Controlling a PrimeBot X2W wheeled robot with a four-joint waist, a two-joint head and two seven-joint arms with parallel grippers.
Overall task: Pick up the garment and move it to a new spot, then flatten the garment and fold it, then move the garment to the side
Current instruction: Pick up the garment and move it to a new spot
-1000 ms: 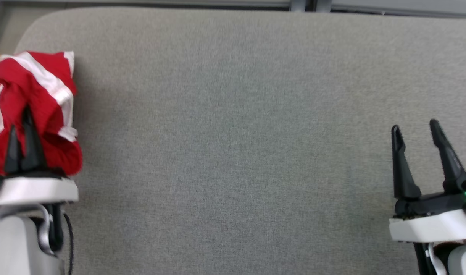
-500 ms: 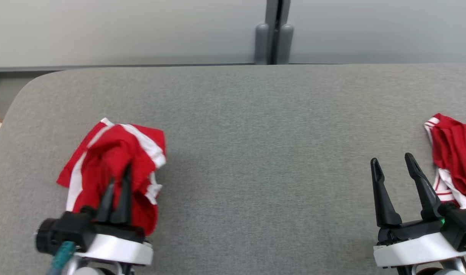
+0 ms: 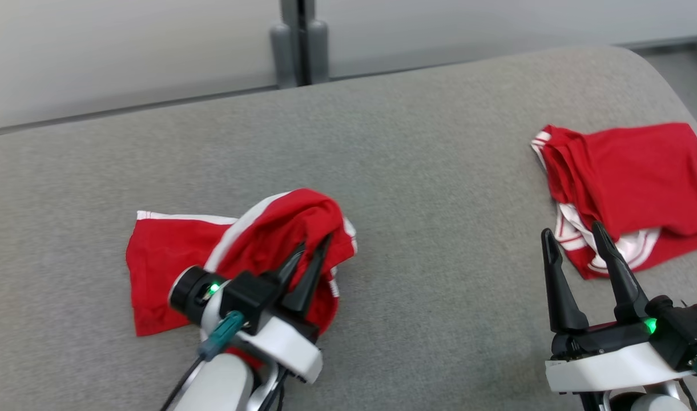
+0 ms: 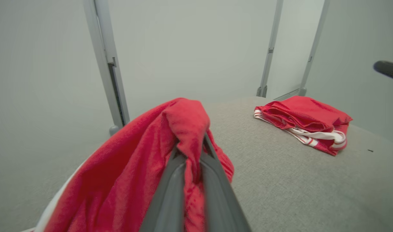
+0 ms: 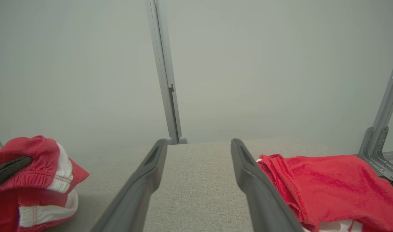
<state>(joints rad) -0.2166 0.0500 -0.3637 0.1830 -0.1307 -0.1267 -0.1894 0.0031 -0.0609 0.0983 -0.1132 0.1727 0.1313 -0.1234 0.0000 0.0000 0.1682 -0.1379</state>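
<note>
Garment (image 3: 279, 225) farther left, in left claw (image 3: 315, 241)

A: Site type?

B: Lab or test booth, most likely.

A: Evidence?

B: Item 1: blank pale wall panels (image 5: 70, 64) on all visible sides. Item 2: grey metal posts (image 5: 164, 71) joining the panels, one with a bolted foot bracket (image 5: 376, 154). Item 3: single counter (image 3: 439, 142), grey fabric top, rounded corners.

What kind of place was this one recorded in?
Probably a lab or test cell rather than a home: a grey fabric-covered table with rounded corners, bare pale wall panels, and grey metal posts joining them.
</note>
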